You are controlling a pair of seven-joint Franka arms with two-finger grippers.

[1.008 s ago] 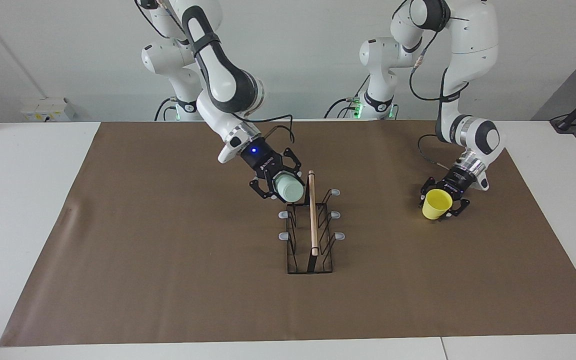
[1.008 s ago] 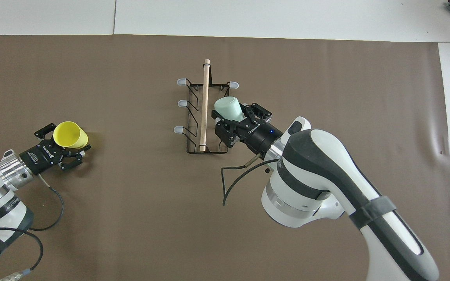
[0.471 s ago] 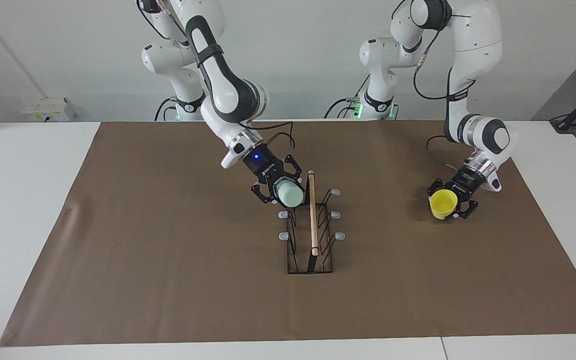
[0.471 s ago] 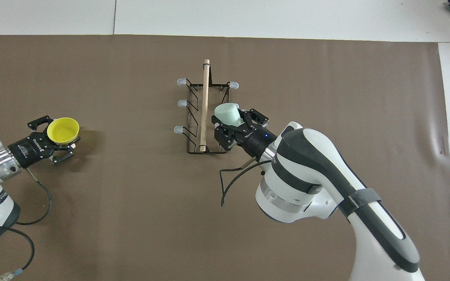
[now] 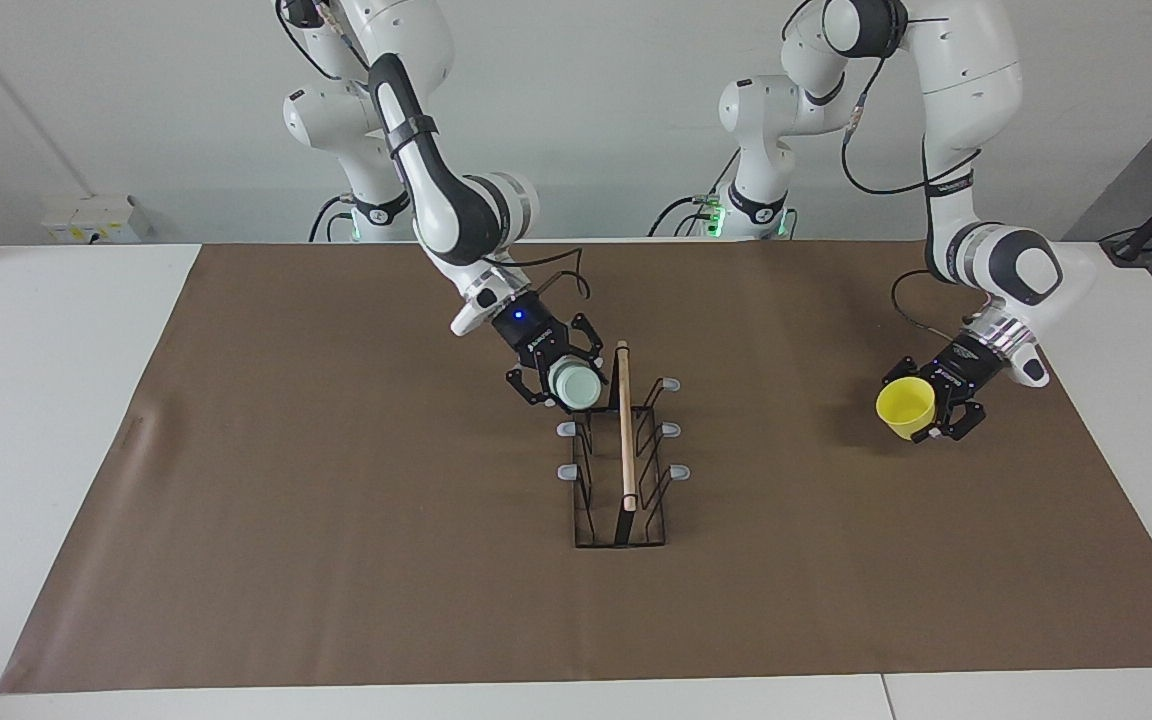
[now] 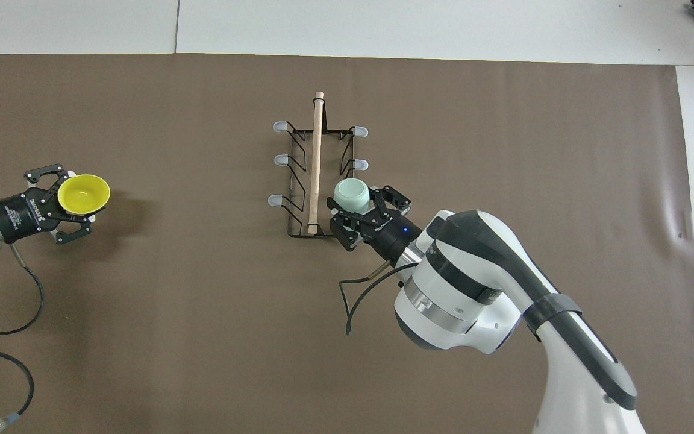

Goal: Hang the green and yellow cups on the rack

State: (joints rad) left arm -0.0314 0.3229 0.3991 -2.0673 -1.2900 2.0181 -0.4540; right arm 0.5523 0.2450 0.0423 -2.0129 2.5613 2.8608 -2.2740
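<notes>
Right gripper (image 5: 564,381) clamps the pale mint-green tapered plastic cup (image 5: 576,383), arm angled down over the black wire-frame rack with wooden rod (image 5: 624,450) – at the rack's 11 o'clock in the facing view, pulled in since 1 s ago. Left gripper (image 5: 939,405) clamps the bright yellow plastic cup (image 5: 907,407) – swung outward over the brown mat (image 5: 336,520), toward 3 o'clock.

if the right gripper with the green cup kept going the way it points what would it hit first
Probably the black wire rack: the right gripper, holding the pale mint green plastic cup, points toward its prongs nearest the robots. Depth is uncertain.
</notes>
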